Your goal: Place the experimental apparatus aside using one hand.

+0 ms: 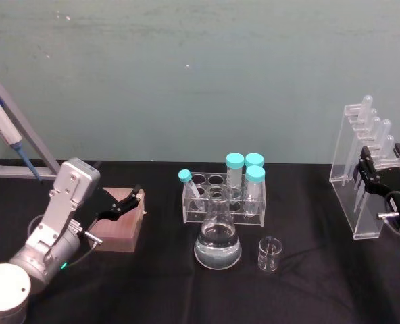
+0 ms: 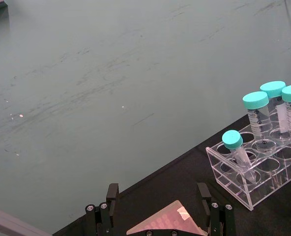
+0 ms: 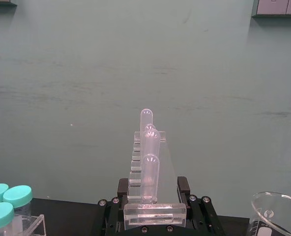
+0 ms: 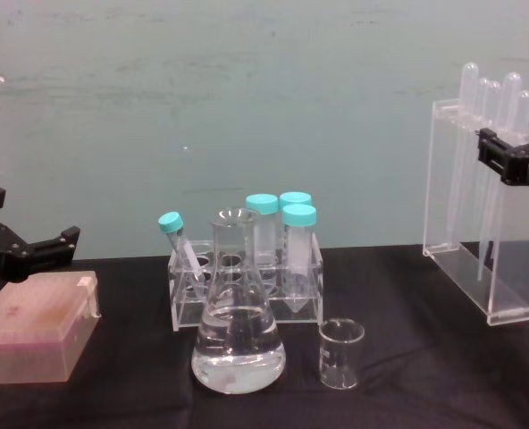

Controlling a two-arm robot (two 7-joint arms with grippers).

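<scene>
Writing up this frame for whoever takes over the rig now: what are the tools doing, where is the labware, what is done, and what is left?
Right tool: shut on the tall acrylic rack, which stands near the right edge of the table.
Left tool: open, above the pink box at the left.
Conical flask and small beaker: centre front, no tool touching them.
Done: rack gripped, already off to the side.
Left: probably release the rack, then move flask and beaker aside with the right tool.
</scene>
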